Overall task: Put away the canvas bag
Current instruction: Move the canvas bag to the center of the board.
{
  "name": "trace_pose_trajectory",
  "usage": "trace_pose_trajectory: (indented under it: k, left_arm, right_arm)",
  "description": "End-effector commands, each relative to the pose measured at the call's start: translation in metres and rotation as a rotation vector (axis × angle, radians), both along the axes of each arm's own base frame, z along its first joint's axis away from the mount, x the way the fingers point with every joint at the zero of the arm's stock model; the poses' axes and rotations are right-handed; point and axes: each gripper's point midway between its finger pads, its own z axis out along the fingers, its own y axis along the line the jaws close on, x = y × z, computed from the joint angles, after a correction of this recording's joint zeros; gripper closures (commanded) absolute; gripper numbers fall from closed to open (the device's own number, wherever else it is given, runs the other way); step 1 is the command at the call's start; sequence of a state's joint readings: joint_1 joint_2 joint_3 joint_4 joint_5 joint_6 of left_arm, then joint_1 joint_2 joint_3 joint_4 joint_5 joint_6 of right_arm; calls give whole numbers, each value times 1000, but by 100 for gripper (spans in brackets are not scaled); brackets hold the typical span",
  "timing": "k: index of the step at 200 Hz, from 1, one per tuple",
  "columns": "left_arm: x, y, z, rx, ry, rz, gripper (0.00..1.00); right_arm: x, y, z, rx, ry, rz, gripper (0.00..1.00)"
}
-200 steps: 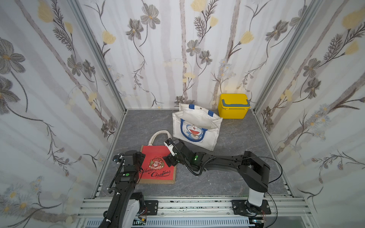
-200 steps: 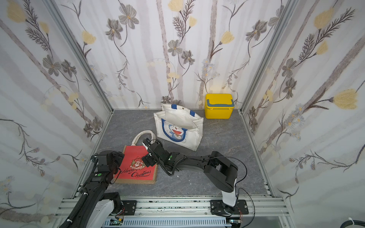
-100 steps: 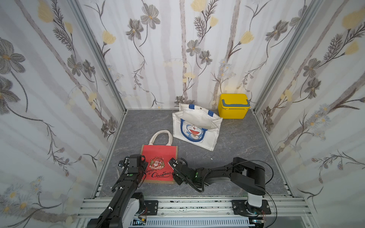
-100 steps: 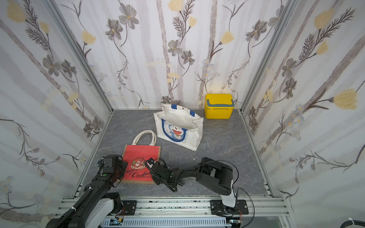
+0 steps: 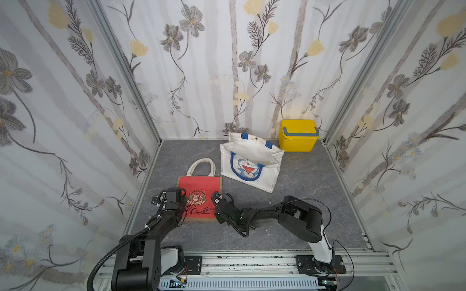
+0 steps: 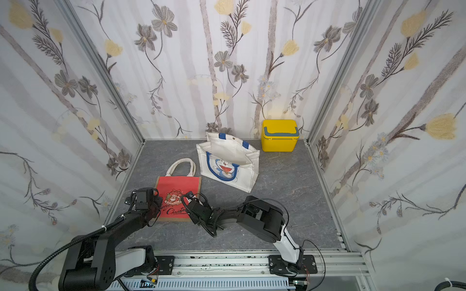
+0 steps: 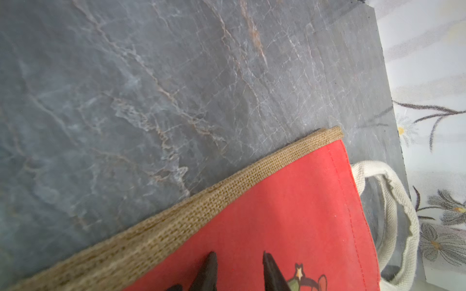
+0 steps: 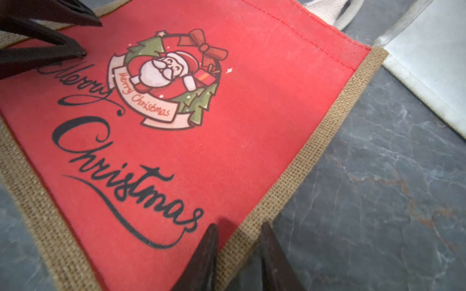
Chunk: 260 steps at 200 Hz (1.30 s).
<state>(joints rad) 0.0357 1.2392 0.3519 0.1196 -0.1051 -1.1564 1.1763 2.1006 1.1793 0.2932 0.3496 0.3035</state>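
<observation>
Floral walls (image 5: 214,75), grey marble flr (image 5: 310,186)

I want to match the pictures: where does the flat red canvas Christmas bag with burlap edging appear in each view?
Both top views: flat red canvas bag, low, left of centre.
Left wrist: lower right corner.
Right wrist: fills most of it.
Shared landmark: its Santa wreath print.

Red bag (image 5: 201,185): bright red face, tan burlap border, cream handles, black "Merry Christmas" script, Santa in a green-and-red wreath.
White bag (image 5: 267,176): off-white, blue trim and straps, blue cartoon cat face, near middle of frame.
Box (image 5: 297,144): yellow, grey-blue handle.
Table (image 5: 315,189): dark grey, marbled with pale and rusty veins.
Walls (image 5: 227,63): whitish, grey-brown stripes, grey and yellow flowers on dark stems.
Left gripper (image 7: 239,257), right gripper (image 8: 239,226): near-black fingers.
Rail (image 5: 252,262): silver aluminium, lower edge of frame.
</observation>
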Motion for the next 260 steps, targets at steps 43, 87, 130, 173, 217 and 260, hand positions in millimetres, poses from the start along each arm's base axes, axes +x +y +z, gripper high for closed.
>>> trace_pose_trajectory:
  k: [43,87,130,173,217,260]
  left_arm:
    - [26,-1,-22,-97,65,51,70]
    - [41,9,-33,-94,98,93,69]
    - [43,39,-27,-80,78,182,67]
    - [44,62,-24,-81,73,229,66]
    - [50,71,-20,-49,82,230,55]
    - [58,73,-10,-38,62,219,47]
  right_arm:
    - [28,20,-2,-13,24,51,73]
    - [54,43,-5,0,22,46,73]
    - [62,72,0,35,26,76,73]
    - [60,97,3,88,49,121,73]
    - [61,112,17,120,33,145,71]
    - [68,110,41,129,-12,140,64]
